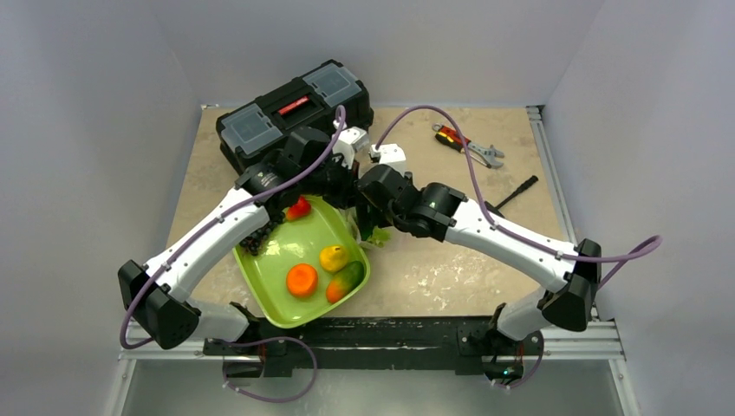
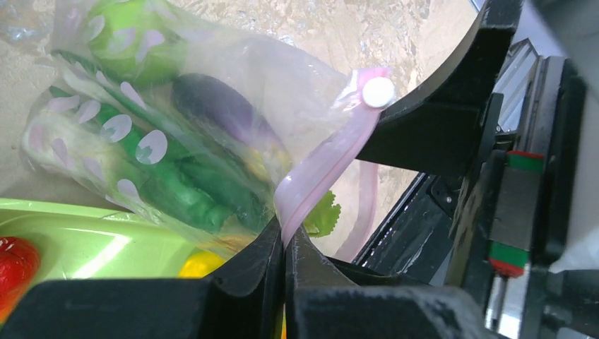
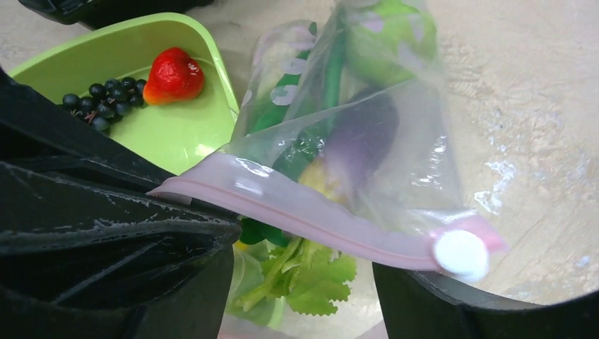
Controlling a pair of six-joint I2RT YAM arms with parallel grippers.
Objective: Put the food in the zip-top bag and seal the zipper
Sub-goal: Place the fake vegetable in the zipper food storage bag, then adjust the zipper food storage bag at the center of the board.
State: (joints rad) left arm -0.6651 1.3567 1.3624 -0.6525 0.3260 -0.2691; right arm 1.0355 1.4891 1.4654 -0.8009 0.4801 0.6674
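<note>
ok so the left gripper (image 2: 285, 236) is clamped tight on the pink zipper (image 3: 297, 212) at one end of the zip-top bag (image 3: 395, 162). The right gripper (image 3: 307, 247) has its jaws spread wide, holding nothing, with the strip running lengthwise straight across the gap. The white slider (image 3: 460, 256) sits right by one of its fingers, so imo the right arm is the one to close on it. Eggplant (image 3: 360, 138) and green apple (image 3: 388, 35) are inside, and a leafy bit (image 3: 318, 282) hangs at the mouth. The bag rests on the counter (image 3: 537, 141) just right of the green tray (image 3: 176, 134), toolbox (image 1: 295, 108) on the far side
</note>
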